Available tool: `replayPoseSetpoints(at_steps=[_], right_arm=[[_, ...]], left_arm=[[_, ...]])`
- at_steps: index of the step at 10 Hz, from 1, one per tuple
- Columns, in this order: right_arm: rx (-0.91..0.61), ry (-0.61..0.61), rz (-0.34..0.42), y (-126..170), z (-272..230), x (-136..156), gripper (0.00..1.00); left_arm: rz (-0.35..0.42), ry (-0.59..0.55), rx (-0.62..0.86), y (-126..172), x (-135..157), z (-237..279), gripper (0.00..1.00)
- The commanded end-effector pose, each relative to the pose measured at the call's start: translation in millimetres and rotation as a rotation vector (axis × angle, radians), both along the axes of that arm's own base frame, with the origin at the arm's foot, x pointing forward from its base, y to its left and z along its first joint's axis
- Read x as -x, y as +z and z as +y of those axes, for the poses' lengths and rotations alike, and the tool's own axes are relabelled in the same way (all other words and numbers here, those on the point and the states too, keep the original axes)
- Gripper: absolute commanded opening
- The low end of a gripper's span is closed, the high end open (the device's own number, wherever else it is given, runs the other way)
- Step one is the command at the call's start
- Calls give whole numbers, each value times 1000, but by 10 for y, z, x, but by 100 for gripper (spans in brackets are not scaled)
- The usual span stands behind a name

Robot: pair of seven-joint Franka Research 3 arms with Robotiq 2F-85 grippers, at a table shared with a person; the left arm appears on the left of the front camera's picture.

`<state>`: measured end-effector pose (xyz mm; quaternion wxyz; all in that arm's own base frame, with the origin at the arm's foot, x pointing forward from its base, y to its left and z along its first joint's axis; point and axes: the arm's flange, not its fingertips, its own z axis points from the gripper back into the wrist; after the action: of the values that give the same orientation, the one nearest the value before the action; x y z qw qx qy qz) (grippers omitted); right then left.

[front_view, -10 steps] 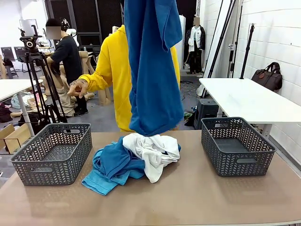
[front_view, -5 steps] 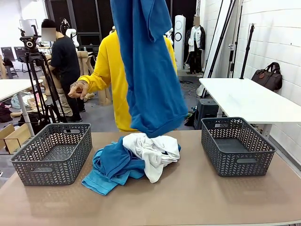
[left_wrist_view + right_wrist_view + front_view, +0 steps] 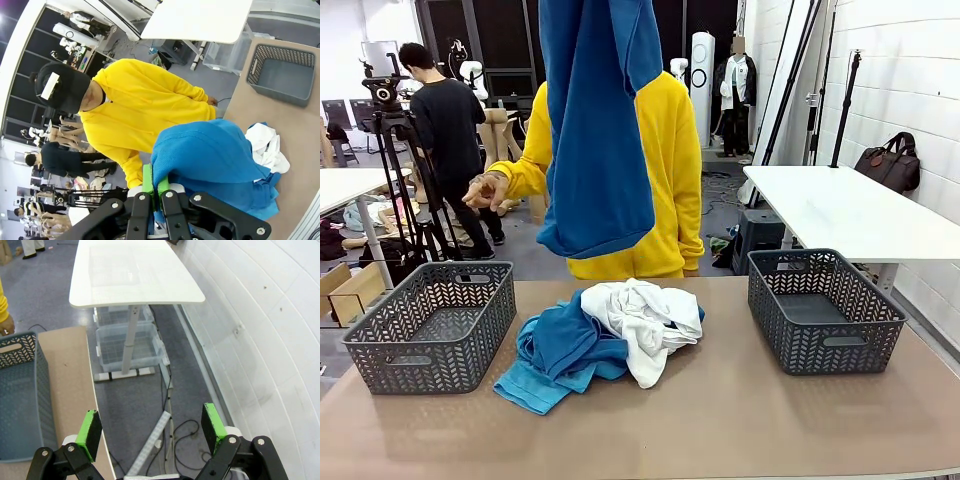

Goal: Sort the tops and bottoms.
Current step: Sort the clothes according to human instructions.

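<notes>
- hanging garment (image 3: 595,130): is royal blue, plain, no print
- top garment (image 3: 645,315) of the pile: is white, plain
- middle garment (image 3: 565,340) of the pile: is blue, plain
- bottom garment (image 3: 532,388) of the pile: is turquoise, paler than the rest
- left basket (image 3: 430,325) and right basket (image 3: 825,310): are dark grey, with herringbone cut-out walls
- table (image 3: 740,420): is matt tan-brown
- hoodie (image 3: 670,170) on the person: is bright yellow
- left gripper (image 3: 155,176) and right gripper (image 3: 150,412): are black with green pads
- side table (image 3: 850,210): has a white top

I find no writing I can read here; the white patch (image 3: 50,86) on the person's black cap (image 3: 70,92) is too blurred.
</notes>
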<state>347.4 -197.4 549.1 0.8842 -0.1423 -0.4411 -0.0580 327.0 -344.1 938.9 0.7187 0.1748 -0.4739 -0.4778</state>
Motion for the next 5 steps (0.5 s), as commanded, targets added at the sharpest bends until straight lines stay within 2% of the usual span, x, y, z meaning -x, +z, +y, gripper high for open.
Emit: replayPoseSetpoints(at_steps=[1,3,4,5], right_arm=[[3,2,12,-13,0,11,100],[3,2,12,-13,0,11,100],[3,2,12,-13,0,11,100],[3,2,12,-13,0,11,100]], left_arm=[[-8,-6,4,39,23,7,0],[1,-1,0,-3,-1,-4,0],[-52,44,-56,18,1,138,0],[-72,108,-52,63,-3,414,0]])
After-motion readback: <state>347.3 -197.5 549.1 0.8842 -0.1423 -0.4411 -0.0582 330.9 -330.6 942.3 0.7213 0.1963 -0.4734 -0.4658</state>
